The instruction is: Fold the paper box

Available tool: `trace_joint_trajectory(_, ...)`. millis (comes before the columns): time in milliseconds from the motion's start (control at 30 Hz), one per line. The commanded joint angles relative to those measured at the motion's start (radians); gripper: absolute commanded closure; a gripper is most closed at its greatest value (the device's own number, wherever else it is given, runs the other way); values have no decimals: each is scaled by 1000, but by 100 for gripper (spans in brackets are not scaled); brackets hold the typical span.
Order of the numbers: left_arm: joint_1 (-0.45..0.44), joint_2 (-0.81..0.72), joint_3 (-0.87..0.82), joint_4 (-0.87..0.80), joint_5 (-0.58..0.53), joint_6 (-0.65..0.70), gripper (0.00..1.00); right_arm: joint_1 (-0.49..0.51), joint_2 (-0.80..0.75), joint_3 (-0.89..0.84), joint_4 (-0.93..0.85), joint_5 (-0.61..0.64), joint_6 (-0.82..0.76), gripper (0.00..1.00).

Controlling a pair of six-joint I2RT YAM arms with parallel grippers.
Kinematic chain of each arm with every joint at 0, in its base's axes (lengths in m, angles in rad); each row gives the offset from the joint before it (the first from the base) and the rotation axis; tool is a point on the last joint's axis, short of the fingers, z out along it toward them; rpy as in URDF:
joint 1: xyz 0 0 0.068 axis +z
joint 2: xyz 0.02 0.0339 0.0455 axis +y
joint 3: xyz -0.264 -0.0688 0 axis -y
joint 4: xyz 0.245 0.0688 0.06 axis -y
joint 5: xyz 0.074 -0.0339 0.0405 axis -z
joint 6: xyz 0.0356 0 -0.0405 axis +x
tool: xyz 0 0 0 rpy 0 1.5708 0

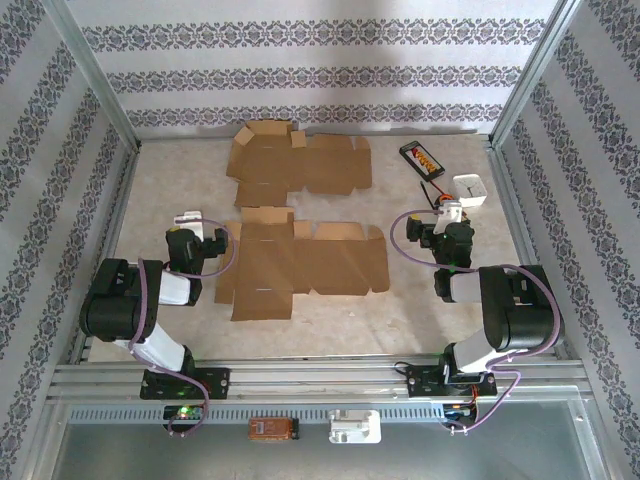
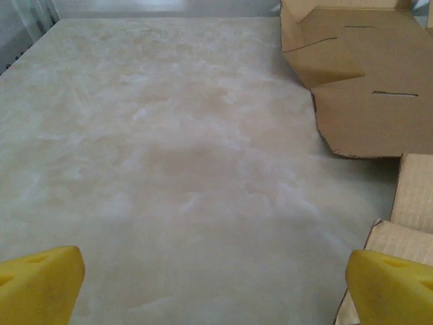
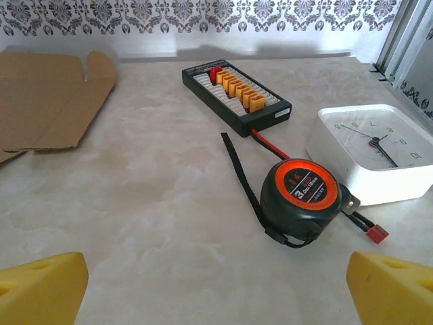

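Two flat, unfolded brown cardboard box blanks lie on the table. The near blank (image 1: 300,262) rests between the arms, and the far blank (image 1: 298,160) lies toward the back wall. My left gripper (image 1: 192,218) hovers just left of the near blank, open, its yellow fingertips (image 2: 40,284) wide apart over bare tabletop. In the left wrist view the far blank (image 2: 369,88) sits at upper right and an edge of the near blank (image 2: 406,223) at lower right. My right gripper (image 1: 450,212) is open over bare table right of the near blank, with nothing between its yellow fingertips (image 3: 392,288).
A black and orange tape measure (image 3: 299,196), a white square clock (image 3: 372,152) and a black board with orange connectors (image 3: 235,95) lie at the right, ahead of the right gripper. Patterned walls and metal rails enclose the table (image 1: 400,320).
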State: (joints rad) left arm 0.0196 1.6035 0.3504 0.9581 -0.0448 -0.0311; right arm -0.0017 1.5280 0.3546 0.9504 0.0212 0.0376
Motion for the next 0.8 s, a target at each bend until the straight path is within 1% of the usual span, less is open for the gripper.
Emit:
trace_joint_trajectory(0,-9,-10,22,18,30,5,1,17,2,18,6,15,-5,2)
trace_joint_trajectory(367,-8,-11,20,21,28,3,1,14,1,19,5,11,-2,2)
trace_joint_trajectory(533,-9,-10,-17,91,-33,-20,1,6,-16,29,-25,-32,-4,2)
trace_joint_trajectory(567,-7,-11,-20,96,-29,-19,1,5,-44,29,-43,-31,-1,2)
trace_joint_trajectory(667,-8,-18,-42,135,-49,-24,1,6,-175,44,-195,-11,12,2)
trace_joint_trajectory(733,-7,-58,-57,135,-70,-32,1,8,-283,67,-341,-3,57,2)
trace_joint_trajectory(767,-7,-101,-56,94,-76,-33,1,8,-326,78,-400,0,112,2)
